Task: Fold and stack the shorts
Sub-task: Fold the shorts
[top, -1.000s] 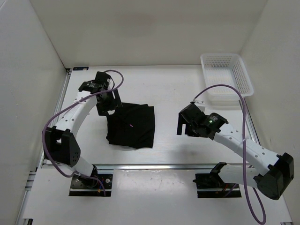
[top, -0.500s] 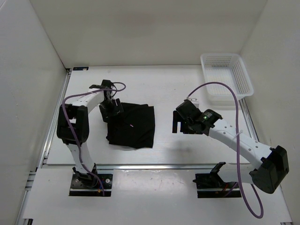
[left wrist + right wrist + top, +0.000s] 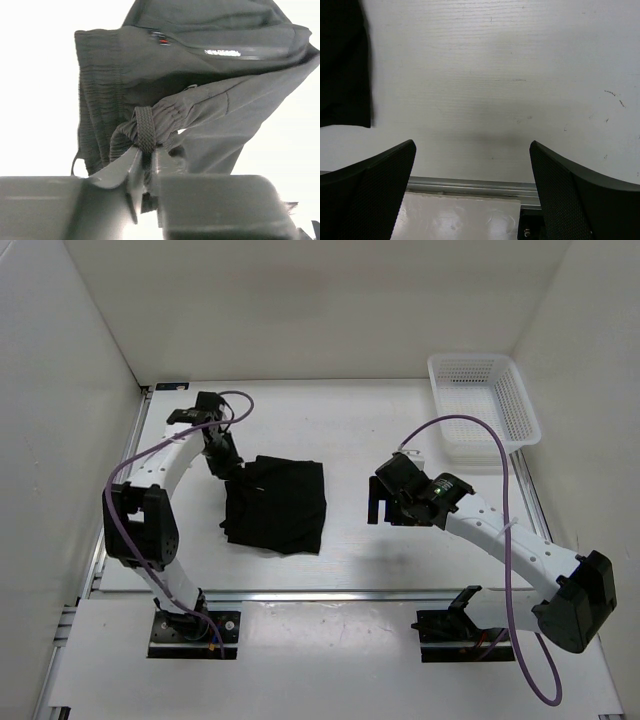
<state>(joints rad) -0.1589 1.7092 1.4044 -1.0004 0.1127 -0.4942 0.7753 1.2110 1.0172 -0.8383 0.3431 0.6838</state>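
Aluminium rail (image 3: 330, 593) runs along the near edge of the white table (image 3: 360, 430), just beyond the two arm bases. A little farther in, right of centre, the right gripper (image 3: 472, 144) hangs low over the tabletop with its jaws spread wide, nothing between them and nothing touched. In its wrist view the rail shows low between the fingers, and the right edge of the shorts (image 3: 275, 505) darkens the upper left corner, well apart from the fingertips. The shorts lie left of centre as a rough black folded square, mostly flat on the table, between the two arms. At their far left corner the left gripper (image 3: 148, 162) reaches in, its arm curving round the left of the cloth, and its jaws are pinched tight on the fabric. The wrist view shows a black woven drawstring (image 3: 146, 127) and a bunch of gathered waistband (image 3: 97, 105) caught between the fingers, with that corner raised so the layers hang in folds. Small white lettering (image 3: 222, 52) sits on a fold beyond. A purple cable (image 3: 470, 425) loops over the right arm. Farthest off, in the far right corner by the wall, stands a white mesh basket (image 3: 480, 358), well apart from the shorts and both grippers.
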